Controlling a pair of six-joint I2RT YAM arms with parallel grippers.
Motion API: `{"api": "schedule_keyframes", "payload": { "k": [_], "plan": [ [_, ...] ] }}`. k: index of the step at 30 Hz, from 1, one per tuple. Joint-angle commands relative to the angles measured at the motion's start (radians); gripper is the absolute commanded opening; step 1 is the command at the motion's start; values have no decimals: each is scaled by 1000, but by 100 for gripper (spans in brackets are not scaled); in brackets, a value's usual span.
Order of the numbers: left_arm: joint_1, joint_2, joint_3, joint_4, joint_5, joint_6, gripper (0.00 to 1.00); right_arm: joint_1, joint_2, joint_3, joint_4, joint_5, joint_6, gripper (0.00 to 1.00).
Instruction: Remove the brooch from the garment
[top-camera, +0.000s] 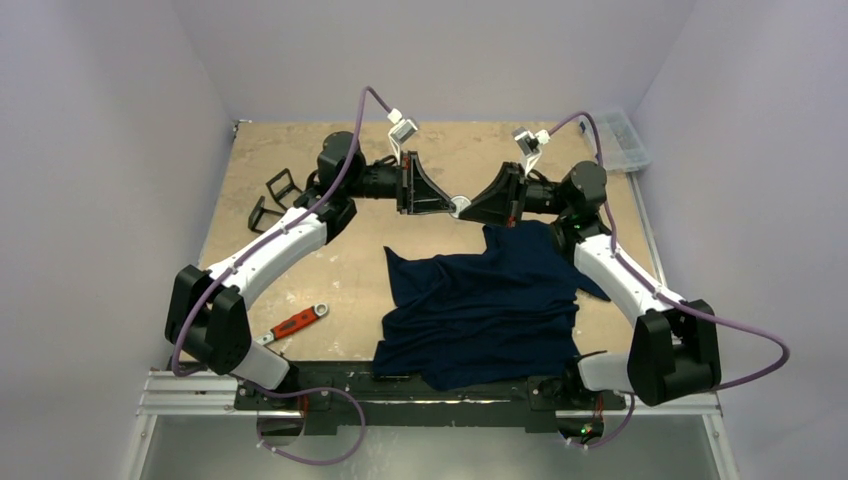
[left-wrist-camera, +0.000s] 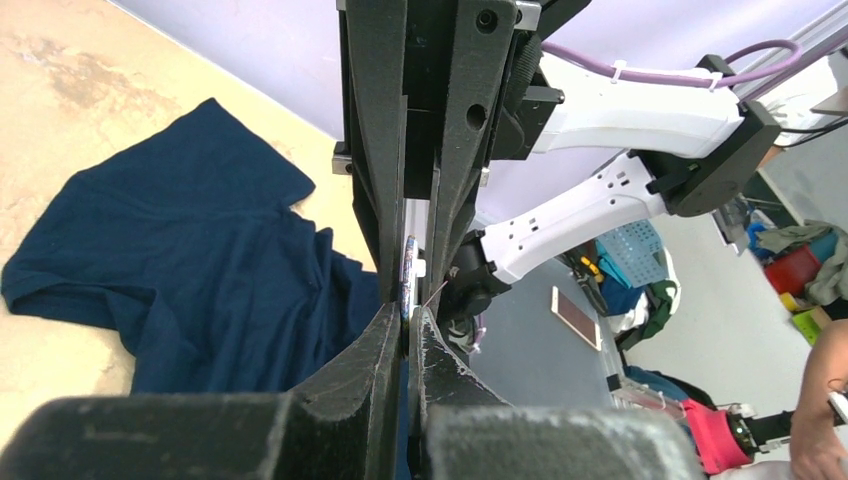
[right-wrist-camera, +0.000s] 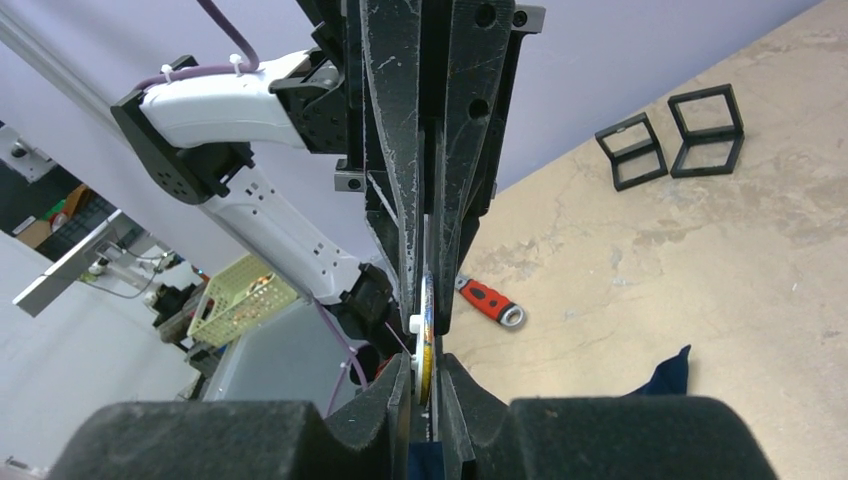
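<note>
Edge-on at wrists, round overhead: brooch (top-camera: 459, 206), seemingly clear of garment (top-camera: 480, 305).

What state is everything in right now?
Dark navy short-sleeved T-shirt: crumpled on wooden table, in neither claw.
Small round silvery brooch: midair, pinched edge-on by left claw only, apparently off the T-shirt.
Left claw: shut on brooch.
Right claw: slightly open around brooch.
Red-handled hand tool: lying loose on table.

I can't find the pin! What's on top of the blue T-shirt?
Nothing shows lying on the navy T-shirt. The round brooch is pinched in the air by the left hand, with the right hand slightly open around it. Folds could hide small things.
</note>
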Motion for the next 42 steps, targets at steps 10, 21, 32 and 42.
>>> {"api": "schedule_keyframes", "payload": {
  "k": [10,21,32,42],
  "plan": [
    [1,-10,46,-15,-18,39,0,-3,10,18,143,-17,87,30],
    [-1,-18,45,-32,-13,75,0,-15,18,18,141,10,100,23],
    [-14,-34,66,-97,-56,124,0,-33,59,9,256,41,217,24],
    [35,-3,35,34,-54,-41,0,-67,15,-39,300,-23,209,42]
  ]
}}
